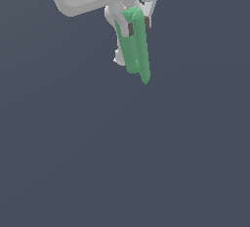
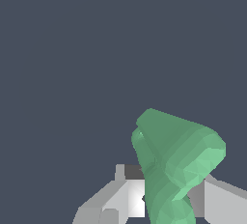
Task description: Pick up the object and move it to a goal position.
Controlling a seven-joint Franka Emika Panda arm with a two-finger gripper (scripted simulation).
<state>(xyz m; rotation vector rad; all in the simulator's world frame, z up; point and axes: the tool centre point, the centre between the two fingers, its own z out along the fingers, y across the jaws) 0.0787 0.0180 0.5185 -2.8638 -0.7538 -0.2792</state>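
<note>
The object (image 1: 135, 45) is a matte green elongated piece with lengthwise ridges, hanging below the white hand in the exterior view. My gripper (image 1: 138, 25) is shut on its upper end, a dark pad on each side of it. Its lower end sticks out well below the fingers. In the wrist view the object (image 2: 176, 162) fills the space between the white fingers (image 2: 113, 201), seen end-on and close to the camera. The hand's body is just above the top of the piece in the exterior view.
Behind everything is a plain dark grey-blue surface (image 1: 73, 147) with no other objects, edges or markers showing in either view.
</note>
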